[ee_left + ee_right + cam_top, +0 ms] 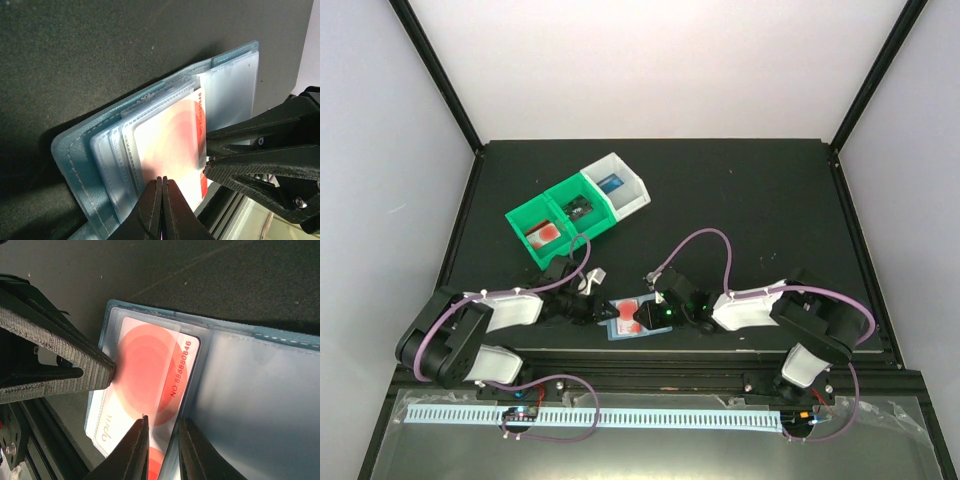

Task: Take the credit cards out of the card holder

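Dark table (740, 200) carries the open card holder (75, 165) between both arms. Left fingers (161, 200) closed on the red card's (170, 145) edge; right fingers (162, 440) slightly parted, straddling its partly sleeved opposite edge. Bins (575, 210) sit beyond.

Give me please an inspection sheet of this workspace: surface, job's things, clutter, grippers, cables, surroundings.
Surface: black table, matte.
Job's things: pale blue card holder lies open near the front edge; red card with round mark partly out of its sleeve.
Clutter: two green bins and a white bin, each holding something small, probably a card.
Grippers: left gripper fingers closed at the card's edge; right gripper fingers slightly apart, astride the card's edge.
Cables: purple cable loops over each arm.
Surroundings: white walls, black frame posts.
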